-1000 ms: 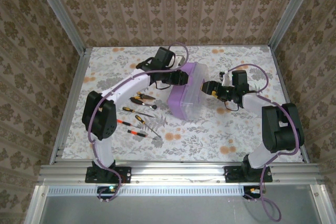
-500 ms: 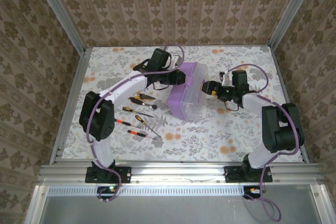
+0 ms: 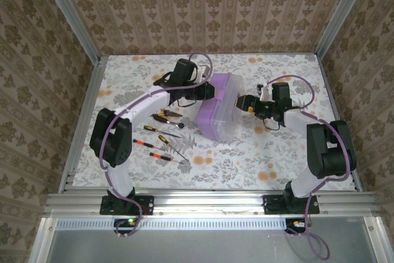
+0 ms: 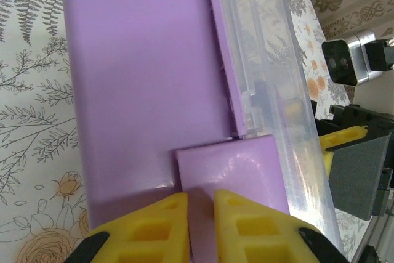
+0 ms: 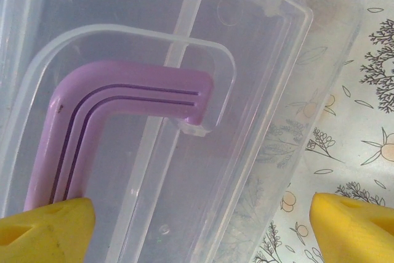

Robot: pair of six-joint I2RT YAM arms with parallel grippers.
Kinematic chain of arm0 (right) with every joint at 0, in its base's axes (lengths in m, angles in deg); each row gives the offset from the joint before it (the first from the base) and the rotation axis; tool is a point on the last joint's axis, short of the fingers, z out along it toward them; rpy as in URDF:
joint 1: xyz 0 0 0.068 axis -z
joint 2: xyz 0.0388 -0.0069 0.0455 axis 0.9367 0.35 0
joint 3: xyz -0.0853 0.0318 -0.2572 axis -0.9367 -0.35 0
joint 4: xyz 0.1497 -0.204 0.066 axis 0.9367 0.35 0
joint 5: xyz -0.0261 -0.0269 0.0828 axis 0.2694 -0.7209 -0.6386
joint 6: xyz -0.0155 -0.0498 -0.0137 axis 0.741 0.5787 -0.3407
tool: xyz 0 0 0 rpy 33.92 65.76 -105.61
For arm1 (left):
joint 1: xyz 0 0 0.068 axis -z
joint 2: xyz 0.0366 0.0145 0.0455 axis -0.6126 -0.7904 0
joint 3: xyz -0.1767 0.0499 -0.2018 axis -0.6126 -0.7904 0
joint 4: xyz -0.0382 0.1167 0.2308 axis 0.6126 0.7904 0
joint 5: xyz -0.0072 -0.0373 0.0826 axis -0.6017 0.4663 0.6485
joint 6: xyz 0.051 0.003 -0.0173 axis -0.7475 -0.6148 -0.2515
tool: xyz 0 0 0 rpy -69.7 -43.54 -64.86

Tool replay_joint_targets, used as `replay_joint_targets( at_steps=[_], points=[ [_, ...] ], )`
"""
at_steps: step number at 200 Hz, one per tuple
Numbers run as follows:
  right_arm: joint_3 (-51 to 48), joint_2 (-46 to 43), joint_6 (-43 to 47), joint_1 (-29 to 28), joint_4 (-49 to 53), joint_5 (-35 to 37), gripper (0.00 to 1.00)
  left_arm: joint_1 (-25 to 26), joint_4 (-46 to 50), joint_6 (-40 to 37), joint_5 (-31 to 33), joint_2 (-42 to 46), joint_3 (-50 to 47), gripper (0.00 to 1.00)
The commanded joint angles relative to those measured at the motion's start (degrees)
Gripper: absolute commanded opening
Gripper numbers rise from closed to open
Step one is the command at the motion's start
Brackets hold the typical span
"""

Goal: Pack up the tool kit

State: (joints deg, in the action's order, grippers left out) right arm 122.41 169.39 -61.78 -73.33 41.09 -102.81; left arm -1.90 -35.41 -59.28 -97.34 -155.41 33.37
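Observation:
The tool kit's purple box (image 3: 215, 115) (image 4: 141, 78) lies on its side in the middle of the table, its clear lid (image 3: 232, 93) (image 4: 265, 47) (image 5: 246, 60) facing right. My left gripper (image 3: 212, 92) (image 4: 201, 204) is at the box's upper side, its jaws nearly together on the edge of the purple latch (image 4: 240, 170). My right gripper (image 3: 246, 103) (image 5: 197, 232) stands wide open against the lid, one finger by the purple handle (image 5: 123, 97), the other over the table. Orange-handled pliers (image 3: 166, 116) and several screwdrivers (image 3: 164, 141) lie left of the box.
The flowered tablecloth (image 3: 258, 158) has free room in front of and to the right of the box. Metal rails (image 3: 80, 127) and patterned walls close in the table on three sides. The right arm's camera and body (image 4: 363, 152) sit just beyond the lid.
My left gripper's jaws have narrowed at the box's latch and the left arm's elbow has swung to the left. The right arm and the box have not moved.

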Motion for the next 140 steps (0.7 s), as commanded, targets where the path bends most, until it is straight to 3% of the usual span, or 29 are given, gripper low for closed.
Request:
replay_joint_targets(
  at_steps=[1,140],
  points=[
    [1.0,1.9,0.5,-1.5,-1.7,-1.7,0.92,1.5,0.3,0.8,-4.8,0.8,-2.1,0.04],
    [0.6,2.2,0.5,-1.5,-1.9,-1.7,0.92,0.1,-12.1,4.3,-5.7,5.7,-9.6,0.00]
  ],
)
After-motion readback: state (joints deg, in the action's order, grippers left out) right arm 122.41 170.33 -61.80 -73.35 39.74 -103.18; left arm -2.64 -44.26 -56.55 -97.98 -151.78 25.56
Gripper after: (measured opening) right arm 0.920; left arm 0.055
